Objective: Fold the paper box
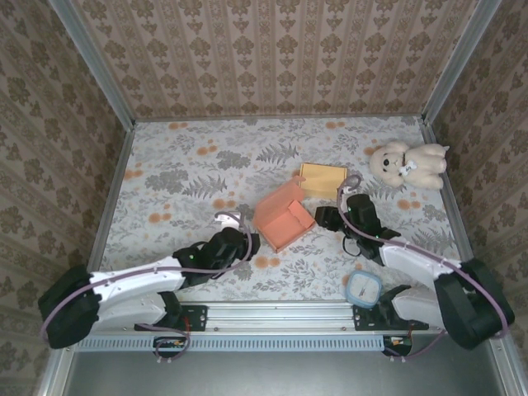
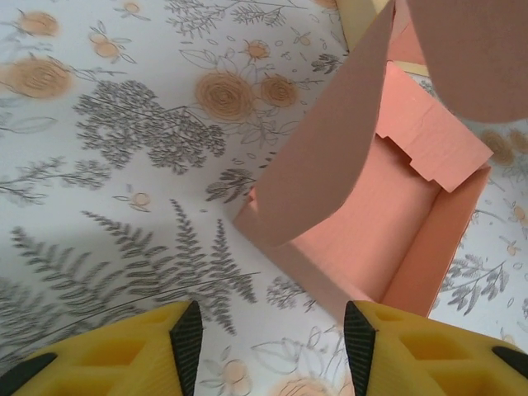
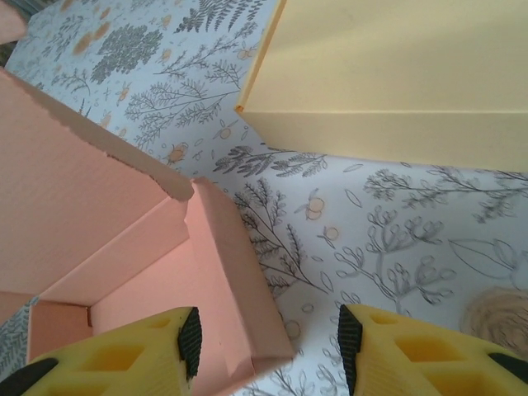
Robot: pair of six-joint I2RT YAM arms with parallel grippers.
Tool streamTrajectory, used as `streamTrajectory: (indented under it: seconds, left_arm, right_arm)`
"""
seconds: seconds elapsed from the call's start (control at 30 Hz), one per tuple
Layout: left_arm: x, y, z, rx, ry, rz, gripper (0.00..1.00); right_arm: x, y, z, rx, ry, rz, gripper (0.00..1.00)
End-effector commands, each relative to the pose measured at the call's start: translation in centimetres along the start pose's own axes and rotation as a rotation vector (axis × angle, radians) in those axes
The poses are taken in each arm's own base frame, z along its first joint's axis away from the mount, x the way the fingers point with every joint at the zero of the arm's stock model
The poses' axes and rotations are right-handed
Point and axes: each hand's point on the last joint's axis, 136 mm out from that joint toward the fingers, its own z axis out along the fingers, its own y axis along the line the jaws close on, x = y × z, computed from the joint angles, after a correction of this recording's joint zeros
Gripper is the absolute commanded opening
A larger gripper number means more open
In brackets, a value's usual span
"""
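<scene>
**Left hand** (image 2: 268, 338): fingers apart, with only bare tabletop (image 2: 107, 206) between them. It sits just off the near-left corner of the paper box (image 2: 371, 231).

**Right hand** (image 3: 268, 342): fingers also apart. The box's near-right corner wall lies between them but is not clamped.

**Box:** salmon-coloured, standing about mid-tabletop. The tray is formed and the side walls are up. One broad flap is raised and leans over the left wall, and a tabbed panel leans loosely over the inside.

**Surroundings:** a yellow cardboard box lies just beyond the box, toward the far edge.

**Judgement:** the tabbed panel is still loose and the remaining flap is not yet tucked. The next move calls for one hand to steady a wall while the other takes the flap and presses it inward without crushing the paper.
</scene>
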Motion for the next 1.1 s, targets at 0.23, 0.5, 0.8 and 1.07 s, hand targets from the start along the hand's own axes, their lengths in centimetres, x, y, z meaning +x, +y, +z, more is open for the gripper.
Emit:
streamTrajectory:
  seconds: [0.23,0.5,0.8,1.07]
  left_arm:
    - [-2.1,-0.5,3.6,-0.067,-0.085,-0.118,0.58]
    - [-2.3,1.8,5.5,-0.103,-0.062,-0.152,0.58]
    - [-1.9,4.0,6.0,-0.153,-0.047,-0.122,0.55]
    - [-1.1,3.8,7.4,-0.148,-0.005,-0.095,0.53]
  right_arm:
    - [-0.5,1.6,3.6,-0.116,-0.003,0.0,0.49]
    - [2.3,3.1,4.4,-0.255,0.079,0.098,0.42]
    - [4.2,4.9,2.7,-0.293,0.076,0.113,0.43]
    - [4.5,3.9,3.1,-0.234,0.076,0.135,0.5]
